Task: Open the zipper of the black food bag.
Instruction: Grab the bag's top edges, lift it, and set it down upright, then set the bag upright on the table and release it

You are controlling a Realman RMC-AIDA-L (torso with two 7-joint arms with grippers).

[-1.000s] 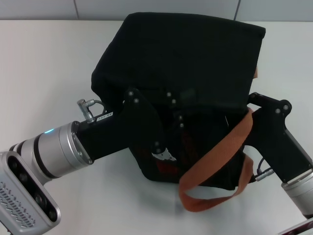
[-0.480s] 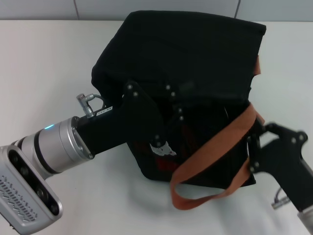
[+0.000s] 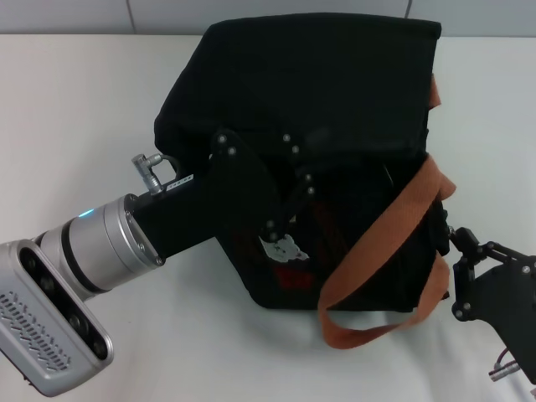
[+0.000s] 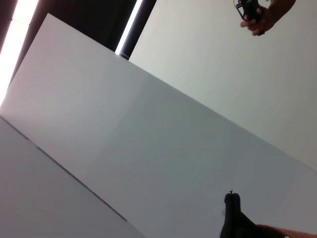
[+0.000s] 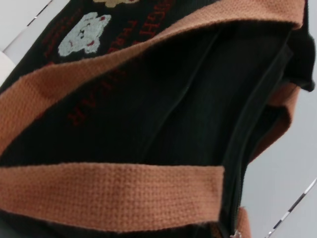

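Since a second ago the right gripper [image 3: 456,243] has pulled back from the black food bag [image 3: 335,109] toward the robot, now just beside its near right corner; whether its fingers are open or shut cannot be told. On the bag's left, the left gripper [image 3: 289,219] holds the upper edge above the print, fingers hidden. In the right wrist view the zipper [image 5: 242,148] runs lengthwise along the top rim, directly ahead of the right gripper, the nearer arm.
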